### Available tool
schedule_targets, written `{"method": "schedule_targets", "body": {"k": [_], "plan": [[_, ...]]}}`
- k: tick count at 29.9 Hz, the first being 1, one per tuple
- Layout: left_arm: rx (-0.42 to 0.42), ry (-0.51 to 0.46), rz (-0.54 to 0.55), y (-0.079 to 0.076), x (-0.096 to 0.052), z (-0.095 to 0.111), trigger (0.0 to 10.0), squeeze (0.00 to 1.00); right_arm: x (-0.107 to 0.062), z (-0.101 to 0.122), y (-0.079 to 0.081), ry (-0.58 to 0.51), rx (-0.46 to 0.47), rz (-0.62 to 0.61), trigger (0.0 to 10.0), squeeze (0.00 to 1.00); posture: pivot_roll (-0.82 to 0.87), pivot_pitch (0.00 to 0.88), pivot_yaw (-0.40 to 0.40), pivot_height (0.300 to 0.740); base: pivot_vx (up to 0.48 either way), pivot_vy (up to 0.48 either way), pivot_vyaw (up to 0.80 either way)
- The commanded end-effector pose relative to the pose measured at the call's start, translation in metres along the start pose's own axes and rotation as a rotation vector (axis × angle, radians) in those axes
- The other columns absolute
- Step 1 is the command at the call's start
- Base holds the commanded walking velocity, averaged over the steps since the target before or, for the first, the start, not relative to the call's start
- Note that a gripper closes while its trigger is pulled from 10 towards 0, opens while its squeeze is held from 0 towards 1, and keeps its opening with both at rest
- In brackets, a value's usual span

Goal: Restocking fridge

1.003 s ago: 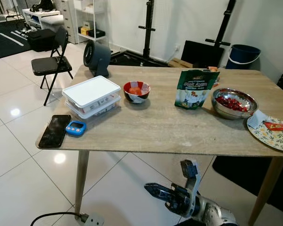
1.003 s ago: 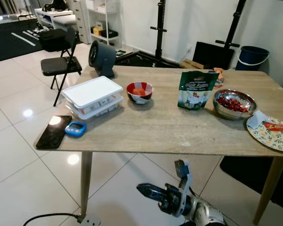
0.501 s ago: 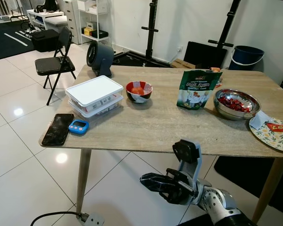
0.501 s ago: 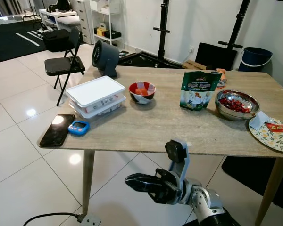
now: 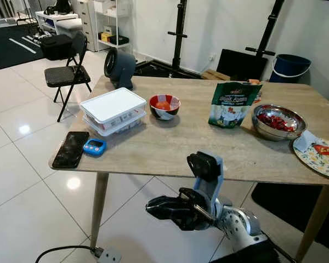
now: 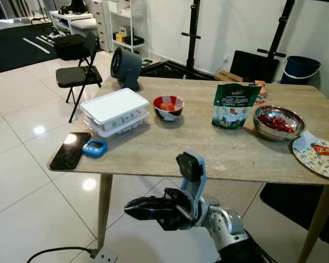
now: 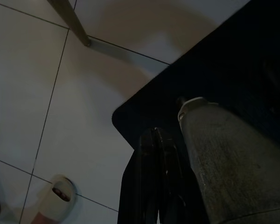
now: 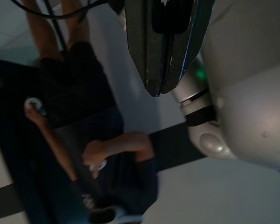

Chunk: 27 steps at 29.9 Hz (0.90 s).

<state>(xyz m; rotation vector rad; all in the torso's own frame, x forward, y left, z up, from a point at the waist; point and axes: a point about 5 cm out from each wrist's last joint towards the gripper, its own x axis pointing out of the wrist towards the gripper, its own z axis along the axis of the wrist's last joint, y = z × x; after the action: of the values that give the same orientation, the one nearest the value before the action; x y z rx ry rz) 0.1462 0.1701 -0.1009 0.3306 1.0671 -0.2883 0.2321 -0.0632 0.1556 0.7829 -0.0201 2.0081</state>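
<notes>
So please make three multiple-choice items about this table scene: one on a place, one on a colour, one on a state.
1. What lies right beside the black phone?
A. a blue timer
B. a steel bowl
C. a green pouch

2. What colour is the lid of the stacked plastic containers?
A. red
B. white
C. black

3. How is the right claw?
A. shut, holding nothing
B. shut on the pouch
C. wide open

Answers: 1 A, the blue timer sits next to the phone; 2 B, the lid is white; 3 A, its fingers lie together below the table edge.

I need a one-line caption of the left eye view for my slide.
Right gripper, fingers shut, raised below the edge of a wooden table carrying a white container, snack bag and bowl of red-wrapped sweets.
</notes>
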Motion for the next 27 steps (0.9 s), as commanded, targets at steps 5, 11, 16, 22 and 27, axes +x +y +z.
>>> {"method": "schedule_targets", "body": {"k": [5,11,16,22,27], "plan": [[0.004,0.063,-0.025,-0.01,-0.002,-0.017,10.0,0.0,0.01,0.007,0.009,0.005,-0.021,0.065,10.0,0.0,0.0,0.0,-0.038,0.74,0.0,0.0,0.0],[0.004,0.062,-0.034,-0.013,-0.002,-0.019,10.0,0.0,0.02,0.012,0.023,0.014,-0.034,0.144,10.0,0.0,0.0,0.0,-0.04,0.74,0.0,0.0,0.0],[0.006,0.064,-0.035,-0.013,-0.003,-0.02,10.0,0.0,0.026,0.012,0.032,0.021,-0.026,0.181,10.0,0.0,0.0,0.0,-0.04,0.74,0.0,0.0,0.0],[0.006,0.068,-0.034,-0.012,-0.003,-0.023,10.0,0.0,0.031,0.012,0.038,0.025,-0.018,0.205,10.0,0.0,0.01,0.0,-0.04,0.74,0.0,0.0,0.0],[0.005,0.075,-0.034,-0.013,-0.004,-0.026,10.0,0.0,0.035,0.011,0.043,0.028,-0.015,0.224,10.0,0.0,0.01,0.0,-0.039,0.74,0.0,0.0,0.0]]}}
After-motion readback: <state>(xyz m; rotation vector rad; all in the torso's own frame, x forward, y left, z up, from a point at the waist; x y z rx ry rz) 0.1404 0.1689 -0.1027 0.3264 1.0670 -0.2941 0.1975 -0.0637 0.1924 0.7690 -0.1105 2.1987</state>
